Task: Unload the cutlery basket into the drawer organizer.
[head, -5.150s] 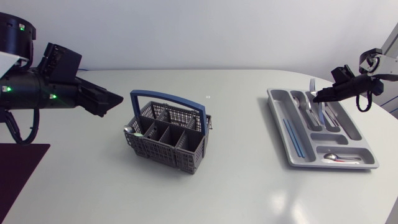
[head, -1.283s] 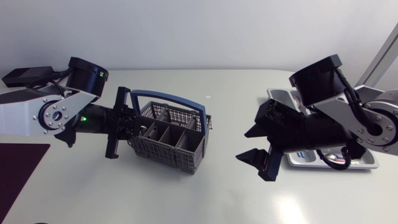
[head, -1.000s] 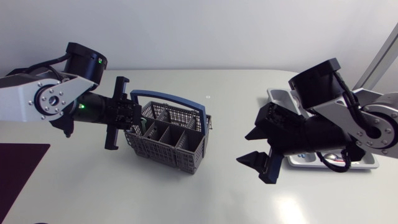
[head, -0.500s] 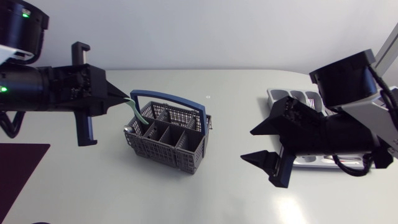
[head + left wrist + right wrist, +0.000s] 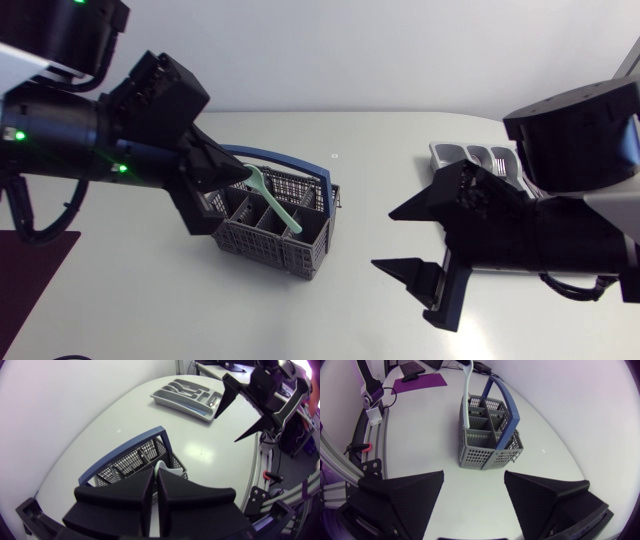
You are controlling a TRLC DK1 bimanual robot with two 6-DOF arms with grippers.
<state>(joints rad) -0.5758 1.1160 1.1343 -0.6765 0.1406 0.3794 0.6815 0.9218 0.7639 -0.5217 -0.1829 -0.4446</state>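
Note:
The grey mesh cutlery basket point(image 5: 268, 228) with a blue handle point(image 5: 300, 163) stands left of the table's middle. My left gripper point(image 5: 238, 177) hovers over its left end, shut on a pale green utensil point(image 5: 278, 204) that slants down to the basket's front compartments. From the left wrist the utensil point(image 5: 165, 466) peeks past the shut gripper point(image 5: 155, 473), above the basket point(image 5: 127, 462). My right gripper point(image 5: 382, 240) hangs open between basket and grey drawer organizer point(image 5: 447, 151), holding nothing. Ahead of that open gripper point(image 5: 474, 474) is the basket point(image 5: 487, 445) with the utensil point(image 5: 467, 395) upright.
My right arm covers most of the organizer in the head view; the left wrist view shows the whole organizer point(image 5: 165, 398) with cutlery in its slots. A purple mat point(image 5: 30, 270) lies at the table's left edge.
My left arm has swung right over the basket, its gripper now shut on the green utensil. My right arm has lifted a little, its gripper still open.

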